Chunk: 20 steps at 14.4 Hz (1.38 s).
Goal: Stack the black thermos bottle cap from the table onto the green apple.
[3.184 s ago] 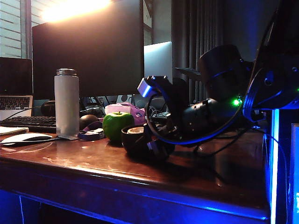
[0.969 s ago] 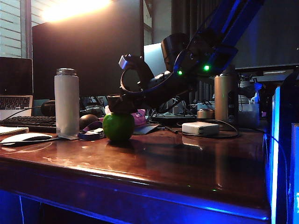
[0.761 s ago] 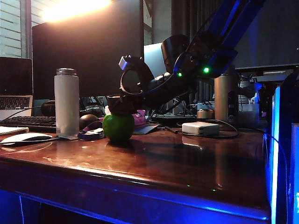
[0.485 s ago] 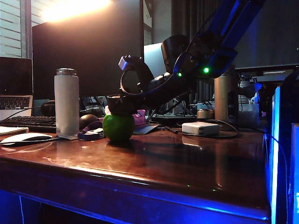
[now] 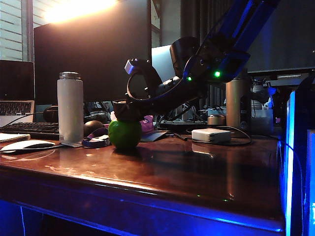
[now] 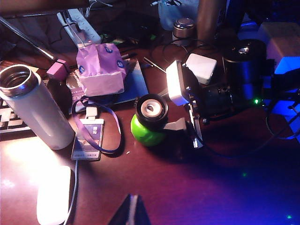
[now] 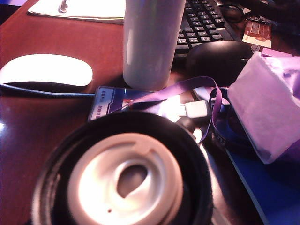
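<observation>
Cap is placed: the black thermos bottle cap (image 5: pixel 125 110) now sits on top of the green apple (image 5: pixel 124 133), left of centre in the exterior view; a few seconds back it was down on the tabletop (image 5: pixel 162 169) beside the apple. Over the last second cap and apple look unmoved.

Right gripper (image 5: pixel 129 109) is at the cap. Its fingers look spread around the cap, but we can't tell whether they're clear of it or just loosening. We read this as release underway, so the task is nearly done if the cap balances once we let go. In the left wrist view the cap (image 6: pixel 151 110) is roughly centred on the apple (image 6: pixel 147 131), pale face up.

Left gripper (image 6: pixel 131 213): only a dark tip shows at the bottom edge of its own view, well away from the stack; its fingers are shut on nothing.

Clutter close by:
- white bottle (image 5: pixel 70 108) to the left
- lanyard badge (image 6: pixel 88 140) beside the apple
- pink cloth bundle (image 6: pixel 100 69) behind it
- white mouse (image 5: pixel 27 145) far left

Nothing blocks a straight retreat, though the apple is round, so any nudge could tip the cap.
</observation>
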Available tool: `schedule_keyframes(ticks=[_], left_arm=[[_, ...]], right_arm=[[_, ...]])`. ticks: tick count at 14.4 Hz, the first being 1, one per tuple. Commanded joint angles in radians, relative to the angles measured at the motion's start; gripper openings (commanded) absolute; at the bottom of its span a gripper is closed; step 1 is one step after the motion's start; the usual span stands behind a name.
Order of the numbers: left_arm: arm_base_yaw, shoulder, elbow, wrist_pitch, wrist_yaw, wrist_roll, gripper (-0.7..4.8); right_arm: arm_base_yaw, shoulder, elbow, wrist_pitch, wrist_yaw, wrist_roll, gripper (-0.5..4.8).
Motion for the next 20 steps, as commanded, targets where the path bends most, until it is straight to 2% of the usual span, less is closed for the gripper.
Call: schedule_keyframes(ticks=[1, 2, 4, 7, 8, 9, 10, 12, 16, 17, 18, 20], left_arm=[[0.0, -0.003, 0.001, 0.012, 0.003, -0.003, -0.05], [0.0, -0.003, 0.001, 0.012, 0.003, -0.003, -0.05], [0.0, -0.003, 0.001, 0.012, 0.003, -0.002, -0.05], [0.0, -0.003, 0.001, 0.012, 0.003, -0.003, -0.05], [0.0, -0.003, 0.001, 0.012, 0.003, -0.002, -0.05], [0.0, -0.003, 0.002, 0.012, 0.003, -0.003, -0.05], [0.0, -0.003, 0.001, 0.012, 0.003, -0.003, -0.05], [0.0, -0.003, 0.001, 0.012, 0.003, -0.003, -0.05], [0.0, -0.003, 0.001, 0.012, 0.003, -0.003, -0.05], [0.0, -0.003, 0.001, 0.012, 0.003, -0.003, -0.05], [0.0, -0.003, 0.001, 0.012, 0.003, -0.003, -0.05], [0.0, -0.003, 0.001, 0.012, 0.003, -0.003, -0.05]], right_arm=[[0.0, 0.0, 0.004, 0.01, -0.005, -0.003, 3.51], [0.0, 0.0, 0.004, 0.01, -0.005, -0.003, 3.53], [0.0, 0.0, 0.004, 0.01, -0.005, -0.003, 4.01], [0.0, 0.0, 0.004, 0.011, -0.005, -0.003, 4.0], [0.0, 0.0, 0.004, 0.013, -0.005, -0.003, 3.86], [0.0, 0.0, 0.004, 0.016, -0.005, -0.003, 3.5], [0.0, 0.0, 0.004, 0.018, -0.005, -0.003, 3.5], [0.0, 0.0, 0.004, 0.018, -0.006, -0.003, 4.02], [0.0, 0.0, 0.005, 0.035, -0.006, -0.003, 4.02], [0.0, 0.0, 0.005, 0.039, -0.005, -0.003, 4.15], [0.0, 0.0, 0.005, 0.039, -0.005, -0.003, 4.67], [0.0, 0.0, 0.004, 0.033, -0.005, -0.003, 4.77]])
